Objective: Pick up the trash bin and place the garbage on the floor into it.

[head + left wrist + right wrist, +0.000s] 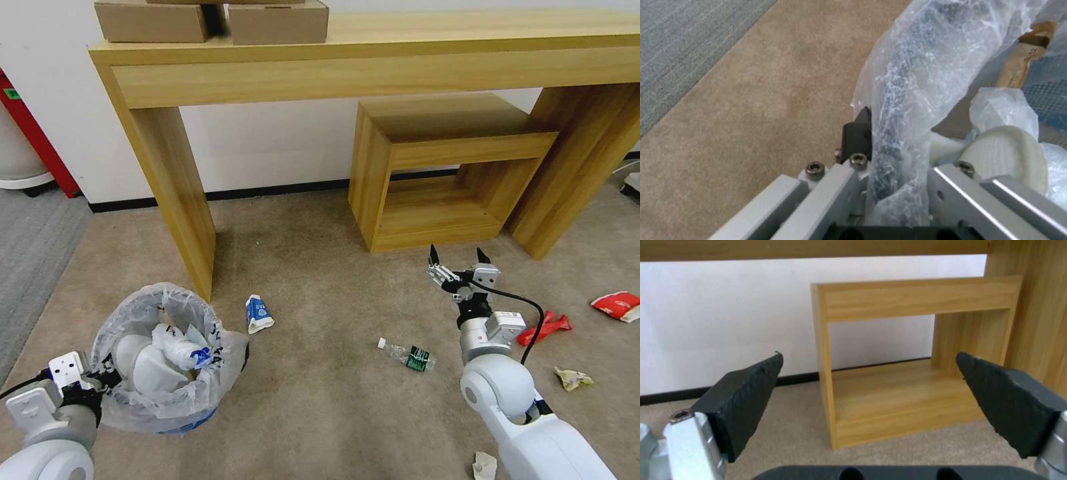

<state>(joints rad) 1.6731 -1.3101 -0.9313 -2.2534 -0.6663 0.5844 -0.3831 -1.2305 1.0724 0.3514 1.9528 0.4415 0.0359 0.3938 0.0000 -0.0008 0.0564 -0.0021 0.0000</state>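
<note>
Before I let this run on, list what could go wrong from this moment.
1. The left end effector grips the trash bin at its rim through the crinkled liner; the thin plastic might slip or tear, tipping the bin.
2. The right end effector is open and raised past the bottle, pointing toward the small wooden shelf; reaching on could hit the shelf.
3. Litter such as the red wrapper lies beside the right arm and could get swept aside.

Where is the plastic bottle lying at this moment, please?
In the head view, the plastic bottle lies on the beige carpet just left of the right arm, below its open right pincer, with the blue-white carton farther to its left.
</note>
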